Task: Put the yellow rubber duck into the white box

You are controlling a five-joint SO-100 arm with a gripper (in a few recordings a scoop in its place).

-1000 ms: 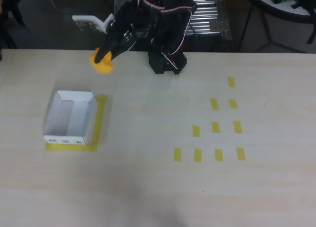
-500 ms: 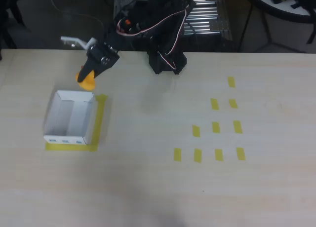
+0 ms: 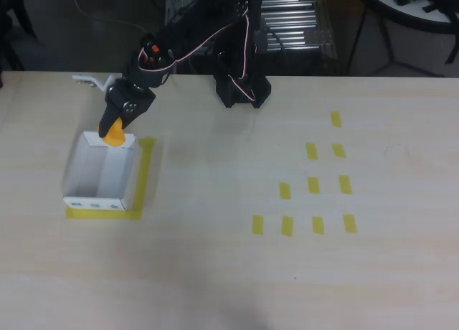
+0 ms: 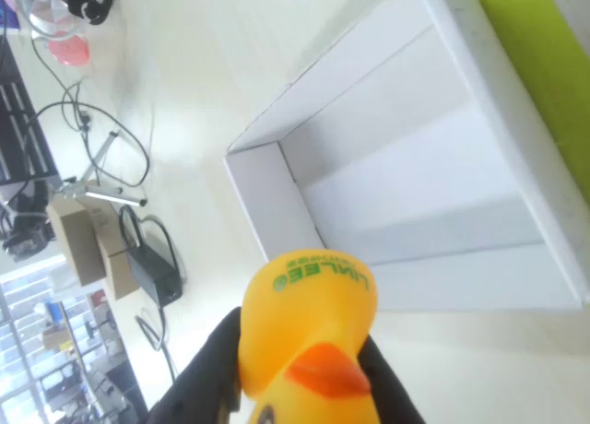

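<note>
The yellow rubber duck [image 3: 114, 133] hangs in my black gripper [image 3: 117, 128], which is shut on it, right over the far rim of the white box [image 3: 128, 173] at the table's left. In the wrist view the duck [image 4: 309, 327] fills the lower middle, beak toward the camera, held between black fingers [image 4: 214, 369], with the white box [image 4: 267, 198] open just beyond it. The box sits inside a yellow tape frame and holds nothing.
The arm's black base [image 3: 242, 90] stands at the table's far edge. Several short yellow tape strips [image 3: 313, 185] mark the table's right half. A yellow-green tape frame [image 3: 145, 173] borders the box. Beyond the table's far edge lies a metal rack.
My gripper has carried the duck left and toward the box, from the table's far edge to a spot above the box's far rim.
</note>
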